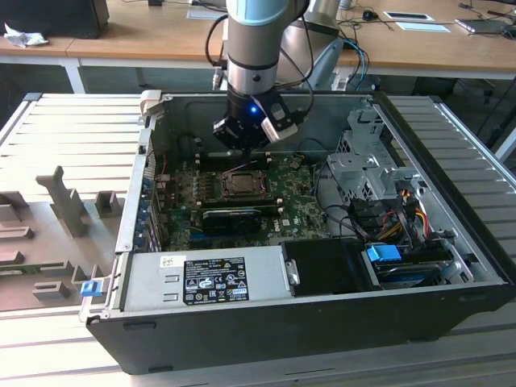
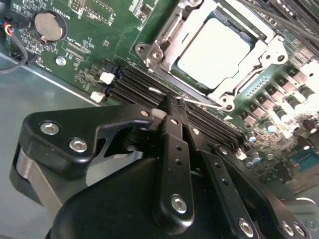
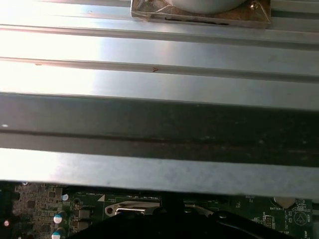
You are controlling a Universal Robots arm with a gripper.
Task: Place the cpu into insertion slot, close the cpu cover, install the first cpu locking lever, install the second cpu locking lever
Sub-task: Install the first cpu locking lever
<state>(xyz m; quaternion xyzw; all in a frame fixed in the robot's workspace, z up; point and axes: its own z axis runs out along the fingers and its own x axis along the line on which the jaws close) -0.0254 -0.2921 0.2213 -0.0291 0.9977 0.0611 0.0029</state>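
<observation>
Open computer case [image 1: 306, 322] on a ribbed grey tabletop [image 1: 72, 137]; wooden desks [image 1: 161, 36] across the frame's top. Gripper [image 2: 172, 102] above the motherboard [image 2: 89, 55] beside the seated cpu [image 2: 214, 50], fingers together, empty.

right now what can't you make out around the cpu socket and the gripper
- Cpu cover: the second wrist view's top edge cuts off its far corner.
- Locking levers: a thin wire runs by the fingertips; whether it is latched is unclear.
- Insertion slot: too small in the exterior view for detail.
</observation>
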